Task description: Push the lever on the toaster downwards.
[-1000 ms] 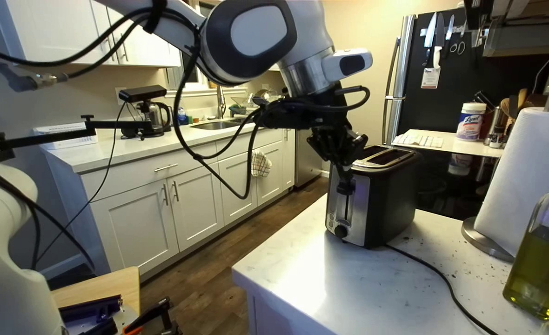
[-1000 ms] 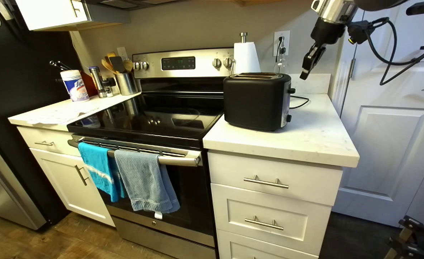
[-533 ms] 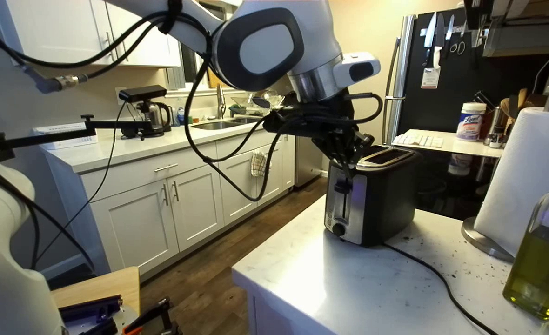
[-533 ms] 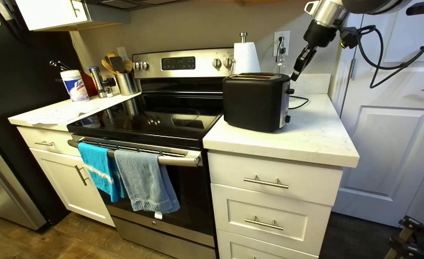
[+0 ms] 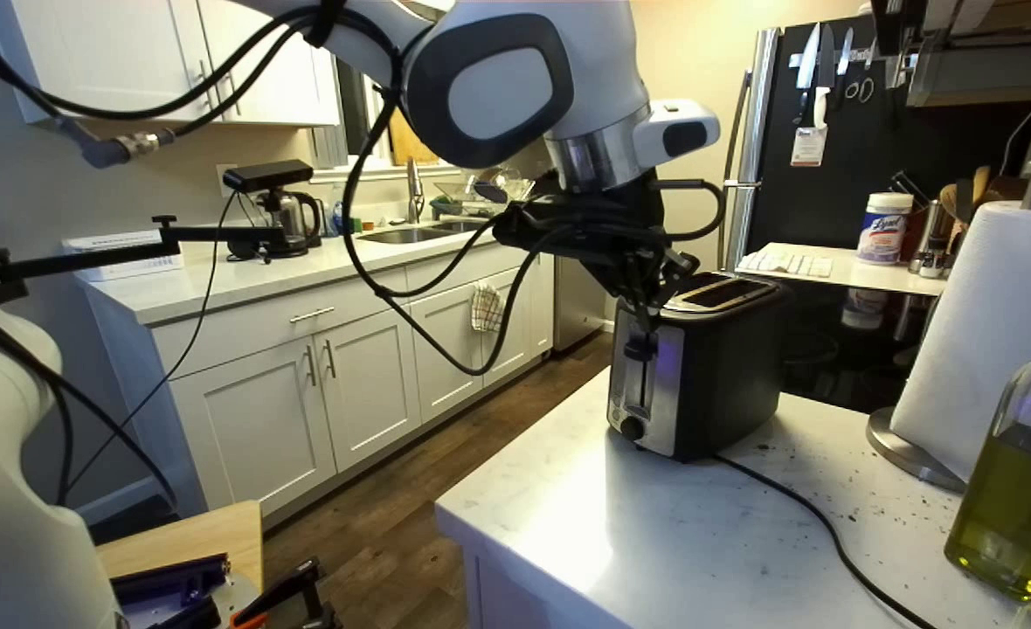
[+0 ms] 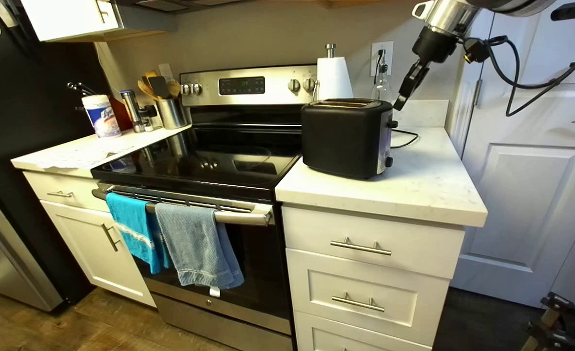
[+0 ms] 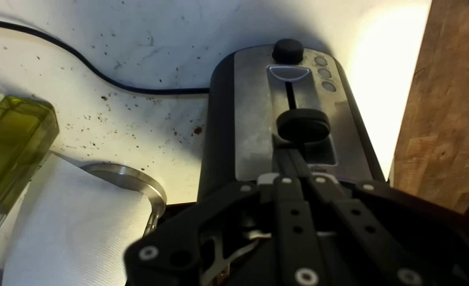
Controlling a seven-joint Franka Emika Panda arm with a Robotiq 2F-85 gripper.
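Note:
The black and steel toaster [image 5: 730, 376] stands upright on the white counter; it also shows in an exterior view [image 6: 343, 141] and the wrist view [image 7: 254, 115]. Its black lever [image 7: 303, 125] sits near the top of its slot, with the slot visible below it; it also shows in both exterior views [image 5: 640, 348] [image 6: 392, 124]. My gripper [image 7: 292, 155] is shut and empty, fingertips together. It points down at the toaster's front, just above the lever, in both exterior views [image 5: 646, 320] [image 6: 398, 106]. I cannot tell whether the tips touch the lever or panel.
A black dial [image 7: 288, 51] sits below the lever slot. A paper towel roll [image 5: 974, 341] and an oil bottle [image 5: 1018, 489] stand on the counter beside the toaster. The power cord [image 5: 839, 533] runs across the counter. The stove [image 6: 209, 156] adjoins the counter.
The gripper moved in a little, level, at the toaster's front, just above the lever, mostly before the half-second frame. The toaster has shifted slightly away from the gripper. The lever's height looks unchanged.

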